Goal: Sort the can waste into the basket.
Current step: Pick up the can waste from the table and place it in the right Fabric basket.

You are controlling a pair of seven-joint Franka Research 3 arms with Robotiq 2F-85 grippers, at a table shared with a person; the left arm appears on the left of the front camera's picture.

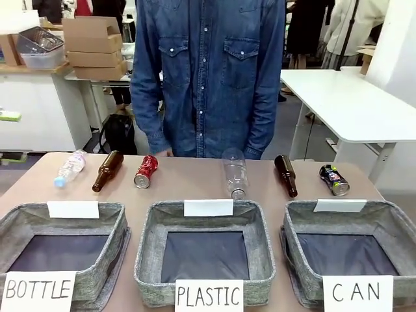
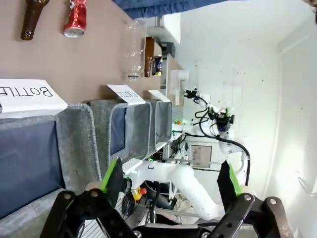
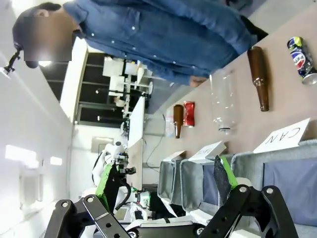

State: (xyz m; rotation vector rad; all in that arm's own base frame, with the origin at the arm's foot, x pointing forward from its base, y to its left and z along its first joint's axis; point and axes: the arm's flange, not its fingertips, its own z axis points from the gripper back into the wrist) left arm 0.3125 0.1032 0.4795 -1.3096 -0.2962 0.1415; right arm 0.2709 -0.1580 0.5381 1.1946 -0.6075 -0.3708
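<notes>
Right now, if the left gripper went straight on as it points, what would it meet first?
Most likely the right arm's white link; nothing nearer shows in that line, though depth is unclear.

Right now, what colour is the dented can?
The dented can is red; front view shows it best.

Front across table (image 1: pixel 195 183); wrists sideways
</notes>
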